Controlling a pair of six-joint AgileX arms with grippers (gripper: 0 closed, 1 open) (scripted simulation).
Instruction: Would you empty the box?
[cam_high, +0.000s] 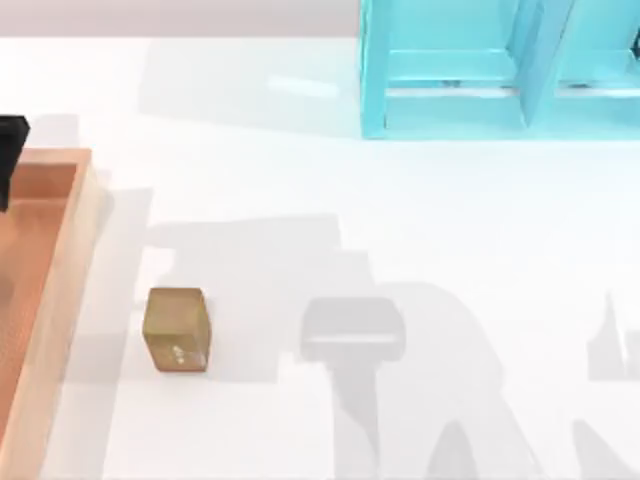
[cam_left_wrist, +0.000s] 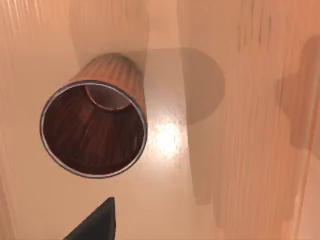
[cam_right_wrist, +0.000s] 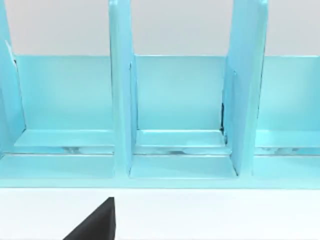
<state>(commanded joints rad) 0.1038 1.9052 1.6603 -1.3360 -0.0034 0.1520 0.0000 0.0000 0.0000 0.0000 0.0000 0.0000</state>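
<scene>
over the box (cam_high: 45, 300) at table's left | my left gripper (cam_left_wrist: 95, 222) is hanging above a wooden cup (cam_left_wrist: 95, 127) | grip state: cannot tell | right arm is facing the turquoise shelf (cam_right_wrist: 165, 115)

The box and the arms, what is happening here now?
The left arm is over the box at the table's left; its wrist view looks down on a wooden cup standing on the box floor. A small block sits on the table beside the box. The right wrist view faces the turquoise shelf.
</scene>
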